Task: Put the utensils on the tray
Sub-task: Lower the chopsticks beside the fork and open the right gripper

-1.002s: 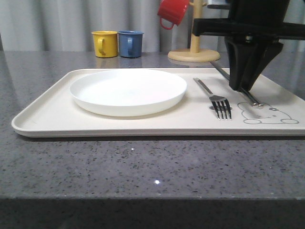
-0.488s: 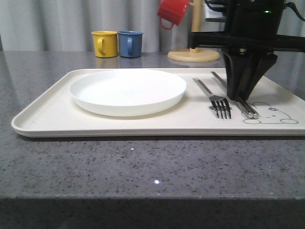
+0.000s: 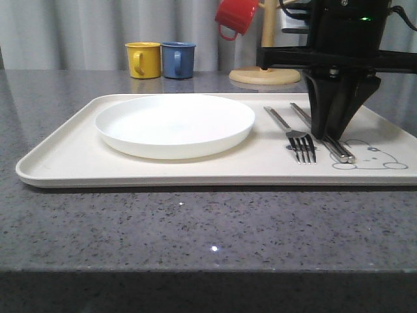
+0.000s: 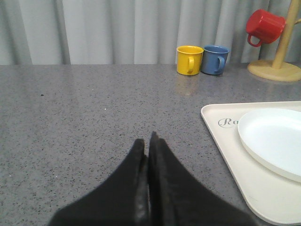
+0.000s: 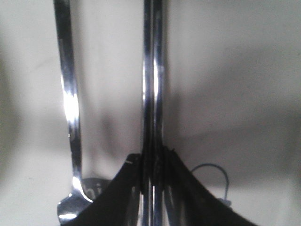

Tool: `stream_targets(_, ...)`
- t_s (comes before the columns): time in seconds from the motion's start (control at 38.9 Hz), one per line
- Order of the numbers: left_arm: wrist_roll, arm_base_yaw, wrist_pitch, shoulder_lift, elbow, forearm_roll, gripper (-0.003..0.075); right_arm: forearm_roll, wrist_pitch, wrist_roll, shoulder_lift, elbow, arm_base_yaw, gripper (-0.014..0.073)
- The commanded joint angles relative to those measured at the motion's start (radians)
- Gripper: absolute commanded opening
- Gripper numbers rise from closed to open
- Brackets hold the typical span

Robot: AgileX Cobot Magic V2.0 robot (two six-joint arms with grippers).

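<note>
The cream tray [image 3: 58,171] lies on the grey counter. On its right part a silver fork [image 3: 296,137] rests with its tines toward the front. Just right of it, the pair of chopsticks [image 3: 339,149] lies along the tray, its near tips by the rabbit drawing. My right gripper [image 3: 329,130] stands over them, opening to release the chopsticks [image 5: 153,84]; the fork [image 5: 68,103] runs parallel beside them. My left gripper [image 4: 146,141] is shut with nothing in it, above bare counter left of the tray [image 4: 221,136]. No spoon is visible.
A round white plate [image 3: 174,124] takes up the tray's left-middle. Behind the tray stand a yellow mug [image 3: 143,59] and a blue mug [image 3: 178,59]. A wooden mug tree [image 3: 264,75] at the back carries a red mug [image 3: 236,15].
The right gripper has come down with the chopsticks. They were angled across the tray's back rim and now lie flat on it beside the fork.
</note>
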Motion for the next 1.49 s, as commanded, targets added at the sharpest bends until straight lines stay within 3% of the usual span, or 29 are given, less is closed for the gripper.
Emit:
stream_targets(0.0, -0.010, 0.003, -0.083, 0.011, -0.026, -0.008, -0.0018, -0.014, -0.005, 0.004, -0.048, -0.046, -0.003, 0.0204)
stream_targets(0.39, -0.010, 0.003, -0.083, 0.011, -0.026, -0.008, -0.0018, -0.222, 0.152, 0.000, -0.078, -0.283, -0.039, 0.0206)
stream_targets(0.62, -0.010, 0.003, -0.083, 0.011, -0.026, -0.008, -0.0018, -0.149, 0.154, -0.133, -0.095, -0.275, -0.185, 0.0206)
stream_targets(0.8, -0.010, 0.003, -0.083, 0.011, -0.026, -0.008, -0.0018, -0.060, 0.154, -0.267, -0.121, -0.266, -0.357, 0.0215)
stream_targets(1.0, -0.010, 0.003, -0.083, 0.011, -0.026, -0.008, -0.0018, -0.055, 0.154, -0.320, -0.131, -0.253, -0.523, 0.0411)
stream_targets(1.08, -0.010, 0.003, -0.083, 0.011, -0.026, -0.008, -0.0018, -0.055, 0.154, -0.354, -0.131, -0.247, -0.573, 0.0423)
stream_targets(1.28, -0.010, 0.003, -0.083, 0.011, -0.026, -0.008, -0.0018, -0.058, 0.154, -0.461, -0.129, -0.202, -0.656, 0.0421)
stream_targets(1.46, -0.010, 0.003, -0.083, 0.011, -0.026, -0.008, -0.0018, -0.058, 0.154, -0.473, -0.095, -0.163, -0.683, 0.0421)
